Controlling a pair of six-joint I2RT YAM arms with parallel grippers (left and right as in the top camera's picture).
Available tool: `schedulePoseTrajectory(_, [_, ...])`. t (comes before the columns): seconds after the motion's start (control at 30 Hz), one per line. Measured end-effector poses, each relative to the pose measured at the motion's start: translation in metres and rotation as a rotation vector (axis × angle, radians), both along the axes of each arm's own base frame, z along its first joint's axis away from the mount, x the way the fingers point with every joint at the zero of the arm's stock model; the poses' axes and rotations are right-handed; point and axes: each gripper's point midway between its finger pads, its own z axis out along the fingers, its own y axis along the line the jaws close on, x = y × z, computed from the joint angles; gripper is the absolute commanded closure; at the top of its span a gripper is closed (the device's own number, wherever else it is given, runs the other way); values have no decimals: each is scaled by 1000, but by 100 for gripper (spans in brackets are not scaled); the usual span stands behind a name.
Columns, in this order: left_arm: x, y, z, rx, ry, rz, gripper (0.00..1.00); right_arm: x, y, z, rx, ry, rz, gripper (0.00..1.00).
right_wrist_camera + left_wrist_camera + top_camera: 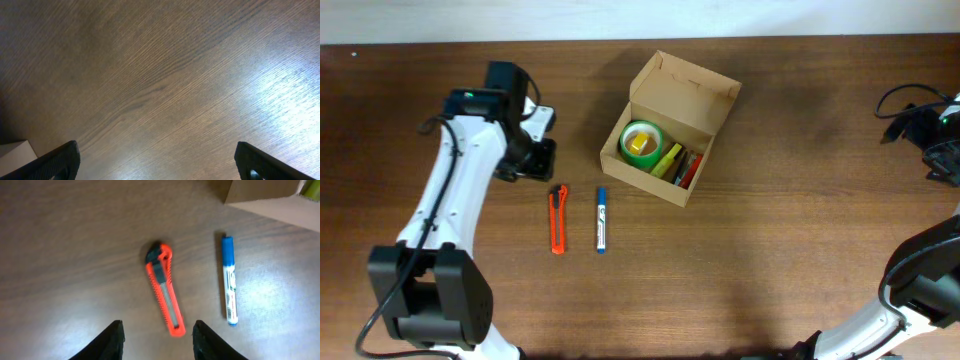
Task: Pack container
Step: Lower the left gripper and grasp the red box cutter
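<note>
Upper centre of the overhead view, the small brown cardboard box [670, 125] sits lid-up on the wooden counter [770, 250], partly filled. It looks light, stiff yet crushable; grip a side wall. The left wrist view shows the left gripper [157, 340], jaws apart and empty, over the orange plastic utility knife [165, 287]. The right gripper [157, 162] has its jaws wide apart, empty.

In container [670, 125]: tape roll [642, 142], perhaps pens [680, 165]; cutter [558, 220] left of marker [601, 220], both before container, on table [770, 260].
</note>
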Motion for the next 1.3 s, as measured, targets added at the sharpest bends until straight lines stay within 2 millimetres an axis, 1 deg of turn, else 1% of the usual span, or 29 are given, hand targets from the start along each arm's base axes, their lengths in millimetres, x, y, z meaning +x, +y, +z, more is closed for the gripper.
schedulePoseTrajectory(0.13, [-1, -10, -28, -5, -5, 11, 57, 0, 0, 0, 0, 0, 0, 1])
schedulePoseTrajectory(0.27, [-14, -9, -57, -3, 34, 68, 58, 0, 0, 0, 0, 0, 0, 1])
schedulePoseTrajectory(0.4, [-27, -6, -79, 6, 66, 115, 58, 0, 0, 0, 0, 0, 0, 1])
schedulePoseTrajectory(0.57, [-38, -4, -94, 9, 91, 137, 58, 0, 0, 0, 0, 0, -1, 1])
schedulePoseTrajectory(0.9, [-45, -5, -114, 7, 87, 151, 57, 0, 0, 0, 0, 0, 0, 1])
schedulePoseTrajectory(1.13, [-45, -4, -129, 19, 117, 155, 57, 0, 0, 0, 0, 0, 0, 1])
schedulePoseTrajectory(1.17, [-44, -4, -130, 19, 118, 156, 58, 0, 0, 0, 0, 0, 0, 0])
schedulePoseTrajectory(1.2, [-44, -4, -130, 21, 119, 159, 62, 0, 0, 0, 0, 0, -1, 1])
schedulePoseTrajectory(1.23, [-43, -3, -131, 27, 120, 161, 67, 0, 0, 0, 0, 0, 0, 1])
schedulePoseTrajectory(1.3, [-42, -1, -131, 35, 119, 170, 82, 0, 0, 0, 0, 0, 0, 1])
